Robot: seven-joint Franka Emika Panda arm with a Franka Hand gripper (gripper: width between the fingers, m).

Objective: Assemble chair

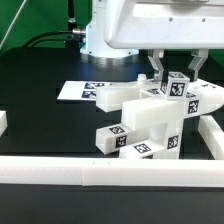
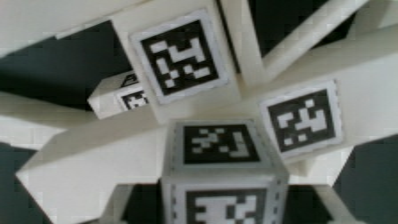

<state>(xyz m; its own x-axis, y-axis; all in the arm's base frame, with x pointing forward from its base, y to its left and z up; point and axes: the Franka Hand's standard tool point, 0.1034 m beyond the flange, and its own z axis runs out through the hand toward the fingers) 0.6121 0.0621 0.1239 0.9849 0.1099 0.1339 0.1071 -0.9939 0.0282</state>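
The two-finger gripper (image 1: 173,78) pinches narrowly on a small tagged white plastic block (image 1: 177,87) atop the chunky white plastic chair (image 1: 148,125) — apparently to seat it — near a corner of the black table (image 1: 40,125).

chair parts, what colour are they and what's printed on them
White chair parts with black-and-white square tags, clearest in the wrist view.
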